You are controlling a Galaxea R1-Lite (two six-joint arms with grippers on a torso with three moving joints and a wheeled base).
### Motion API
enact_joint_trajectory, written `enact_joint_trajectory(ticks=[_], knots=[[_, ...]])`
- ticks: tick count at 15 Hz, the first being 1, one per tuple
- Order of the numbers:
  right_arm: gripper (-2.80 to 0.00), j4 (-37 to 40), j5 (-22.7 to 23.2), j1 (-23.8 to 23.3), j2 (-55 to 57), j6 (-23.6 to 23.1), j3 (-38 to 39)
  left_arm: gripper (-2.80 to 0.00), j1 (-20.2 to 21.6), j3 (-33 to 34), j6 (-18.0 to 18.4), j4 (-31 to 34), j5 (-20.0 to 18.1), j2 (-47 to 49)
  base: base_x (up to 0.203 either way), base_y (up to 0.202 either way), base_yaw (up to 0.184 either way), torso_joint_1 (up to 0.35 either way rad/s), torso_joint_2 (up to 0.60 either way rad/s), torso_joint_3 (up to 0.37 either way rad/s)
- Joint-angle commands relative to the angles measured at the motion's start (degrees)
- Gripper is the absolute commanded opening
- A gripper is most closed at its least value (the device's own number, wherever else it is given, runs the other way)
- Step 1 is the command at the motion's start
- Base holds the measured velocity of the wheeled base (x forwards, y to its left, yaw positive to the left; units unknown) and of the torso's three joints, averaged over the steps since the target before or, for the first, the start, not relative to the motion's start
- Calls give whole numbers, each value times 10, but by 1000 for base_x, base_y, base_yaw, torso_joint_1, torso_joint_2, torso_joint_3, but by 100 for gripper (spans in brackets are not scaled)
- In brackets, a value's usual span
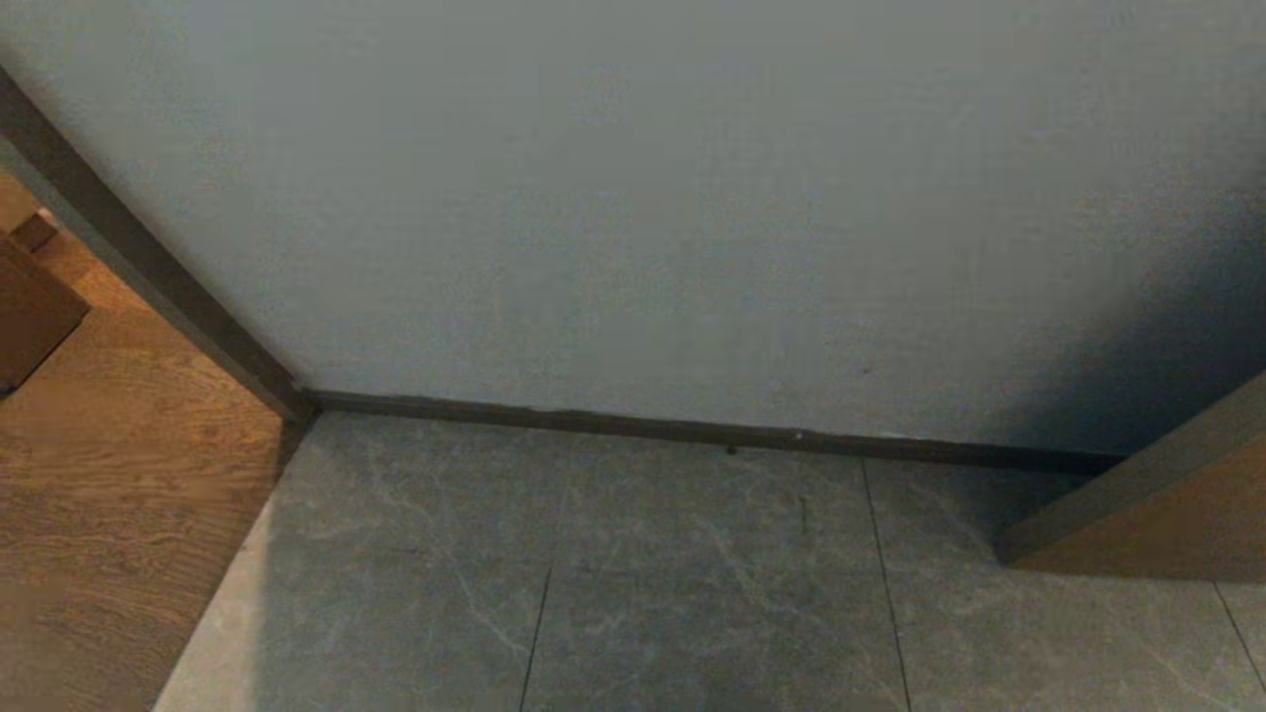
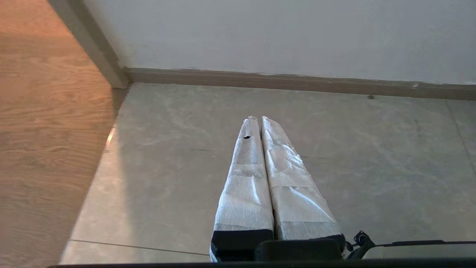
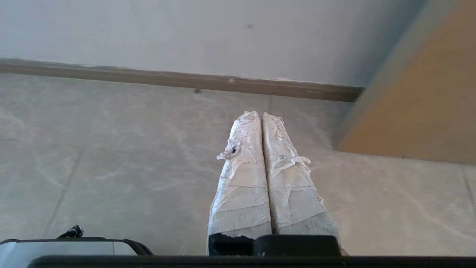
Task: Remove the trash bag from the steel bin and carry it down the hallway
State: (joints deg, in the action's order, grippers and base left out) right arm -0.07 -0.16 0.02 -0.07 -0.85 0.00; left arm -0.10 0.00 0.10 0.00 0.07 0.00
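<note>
The trash bag and the steel bin are out of view in all three views. I face a pale wall [image 1: 633, 198] over grey marble-look hallway tiles [image 1: 593, 574]. My left gripper [image 2: 256, 118] hangs above the tiles, its white-taped fingers pressed together with nothing between them. My right gripper [image 3: 259, 113] is likewise shut and empty above the tiles. Neither arm shows in the head view.
A dark baseboard [image 1: 692, 431] runs along the foot of the wall. A wood floor [image 1: 109, 465] begins on the left past a door frame [image 1: 129, 247]. A brown door [image 1: 1167, 504] stands ajar at the right, also seen in the right wrist view [image 3: 420, 104].
</note>
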Motion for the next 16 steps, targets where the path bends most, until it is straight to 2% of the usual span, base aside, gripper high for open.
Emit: enact_joint_trajectory(ticks=[1,4,16], knots=[[-280,0,0,0,1,0,0,-280,0,0,0,0,0,0,0,193,1,-1,2,6],[-280,0,0,1,1,0,0,-280,0,0,1,0,0,0,0,138,2,0,3,4],[-280,0,0,1,1,0,0,-280,1,0,0,0,0,0,0,0,0,0,0,0]])
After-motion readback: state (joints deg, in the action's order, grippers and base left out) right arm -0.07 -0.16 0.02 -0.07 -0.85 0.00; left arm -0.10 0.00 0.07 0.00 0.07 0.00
